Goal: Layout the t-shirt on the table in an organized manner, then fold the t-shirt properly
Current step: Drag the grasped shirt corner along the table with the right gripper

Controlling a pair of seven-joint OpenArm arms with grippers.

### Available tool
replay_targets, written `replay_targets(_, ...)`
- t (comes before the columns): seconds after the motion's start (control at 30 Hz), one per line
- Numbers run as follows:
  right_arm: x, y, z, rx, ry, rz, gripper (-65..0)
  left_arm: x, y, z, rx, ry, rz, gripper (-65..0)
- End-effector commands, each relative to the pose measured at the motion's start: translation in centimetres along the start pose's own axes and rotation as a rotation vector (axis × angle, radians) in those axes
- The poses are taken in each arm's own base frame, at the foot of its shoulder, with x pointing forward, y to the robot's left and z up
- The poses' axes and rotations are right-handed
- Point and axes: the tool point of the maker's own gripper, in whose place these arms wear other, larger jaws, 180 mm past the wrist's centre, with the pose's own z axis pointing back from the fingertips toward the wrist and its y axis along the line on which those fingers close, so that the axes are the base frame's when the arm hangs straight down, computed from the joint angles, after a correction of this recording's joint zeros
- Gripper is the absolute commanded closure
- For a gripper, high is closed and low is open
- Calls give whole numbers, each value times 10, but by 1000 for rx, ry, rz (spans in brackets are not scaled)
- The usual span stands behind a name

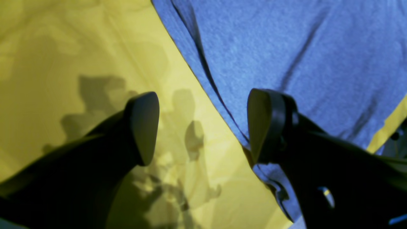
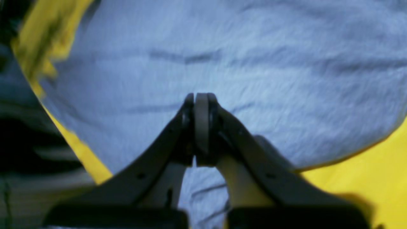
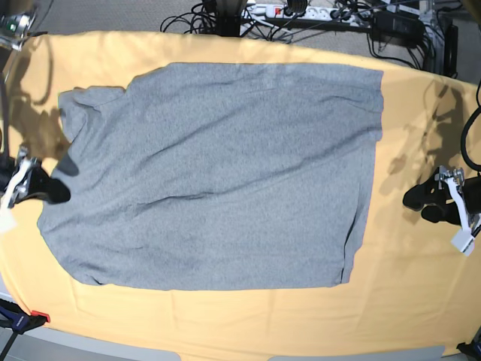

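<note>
The grey t-shirt lies spread flat on the yellow table, plain side up, with a sleeve at the far left and the hem on the right. My right gripper is shut at the shirt's left edge. Its tips hang above the cloth, and a crease runs toward them. My left gripper stands open above the table, just right of the hem. In the left wrist view the shirt's edge runs between its two fingers, with nothing held.
Cables and a power strip lie beyond the table's far edge. A red clamp sits at the front left corner. Bare yellow cloth borders the shirt on the right and along the front edge.
</note>
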Motion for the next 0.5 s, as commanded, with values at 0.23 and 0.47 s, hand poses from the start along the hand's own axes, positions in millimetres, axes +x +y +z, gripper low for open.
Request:
replay_targets(0.23, -27, 4, 19, -94, 68, 41, 0, 20, 4, 15, 21, -54, -28, -441)
replay_targets(0.47, -51, 0, 41, -130, -37, -73, 0, 20, 4, 15, 21, -54, -28, -441)
